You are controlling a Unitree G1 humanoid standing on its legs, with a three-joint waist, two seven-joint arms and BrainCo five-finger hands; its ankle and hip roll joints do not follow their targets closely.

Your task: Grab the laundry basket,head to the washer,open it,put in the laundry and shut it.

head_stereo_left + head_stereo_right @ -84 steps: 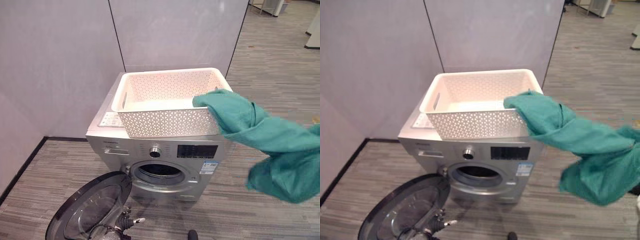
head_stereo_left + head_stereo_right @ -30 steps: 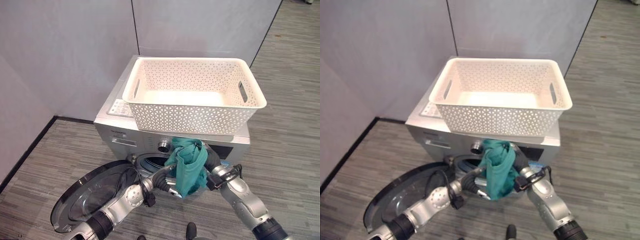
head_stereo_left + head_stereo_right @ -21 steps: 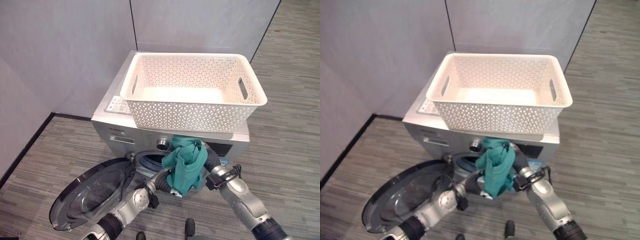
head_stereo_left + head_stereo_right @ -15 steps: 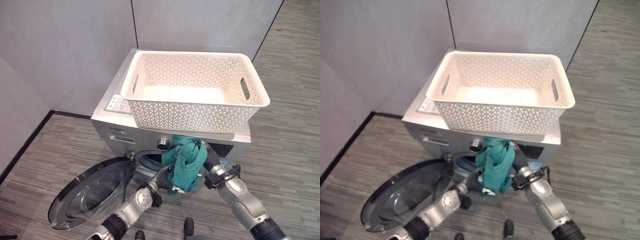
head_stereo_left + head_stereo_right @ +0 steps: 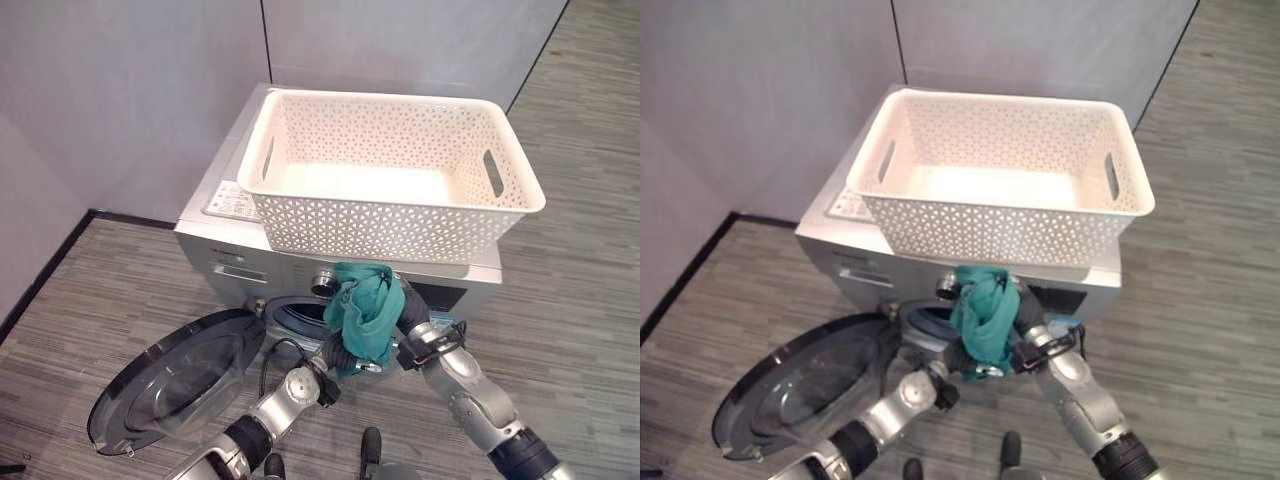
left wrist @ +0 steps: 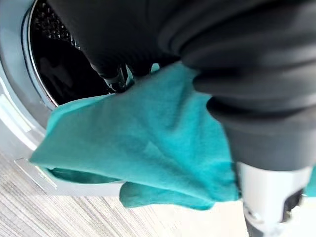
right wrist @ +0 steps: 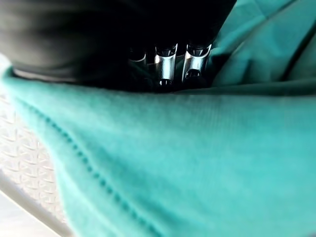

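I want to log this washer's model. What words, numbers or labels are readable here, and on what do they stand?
None can be read.
White sheet on the washer top, beside the basket: print too small.
Washer front, left of the dial: lettering too small.
Dark panel right of the green cloth: blurred, no legible digits.

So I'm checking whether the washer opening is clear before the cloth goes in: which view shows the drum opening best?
The left wrist view: the dark drum opening shows close up, right behind the teal cloth. In both eye views the cloth and arms cover most of it. The right wrist view shows mostly cloth.
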